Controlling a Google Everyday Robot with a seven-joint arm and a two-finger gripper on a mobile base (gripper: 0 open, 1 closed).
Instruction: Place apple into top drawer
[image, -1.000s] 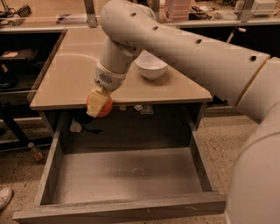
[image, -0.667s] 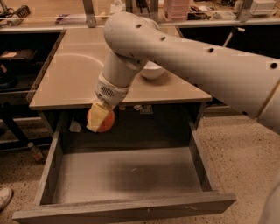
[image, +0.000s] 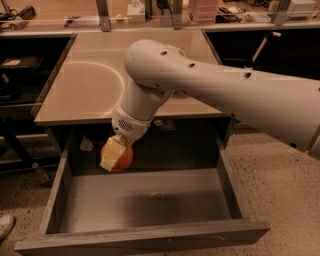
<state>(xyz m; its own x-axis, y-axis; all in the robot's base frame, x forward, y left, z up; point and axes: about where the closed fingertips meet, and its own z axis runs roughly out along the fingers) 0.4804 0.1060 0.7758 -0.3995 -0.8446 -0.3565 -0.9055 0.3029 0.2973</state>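
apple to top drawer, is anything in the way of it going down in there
Nothing visible stands in the way. The gripper holds the apple above the back left of the open top drawer, and the drawer shows only its bare grey bottom beneath it.

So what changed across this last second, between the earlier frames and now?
The gripper, shut on the apple, has come down from the level of the table edge to hang over the rear left of the top drawer. Nothing was let go. The drawer stays open, and the table has not moved.
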